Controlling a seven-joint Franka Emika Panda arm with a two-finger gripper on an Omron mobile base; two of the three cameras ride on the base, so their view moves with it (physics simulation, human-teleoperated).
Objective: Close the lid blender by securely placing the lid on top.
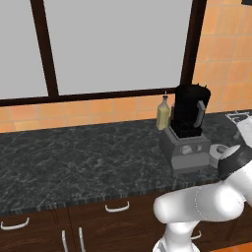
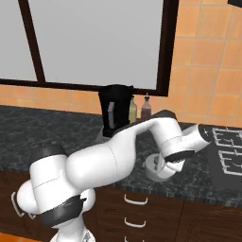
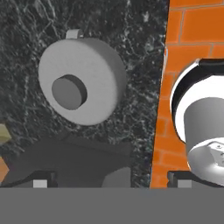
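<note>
Fingertips (image 3: 46, 183) peek dark and cropped at the hand view's foot, spread apart above the lid (image 3: 81, 79), a smooth grey knobbed disc on marbled black counter (image 1: 74, 157) beside the open-topped blender (image 1: 188, 129).

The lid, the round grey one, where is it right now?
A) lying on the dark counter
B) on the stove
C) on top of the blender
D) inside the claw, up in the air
A. The lid lies flat on the dark speckled counter with its little knob facing up, under the claw, while the blender jar stands uncovered.
</note>
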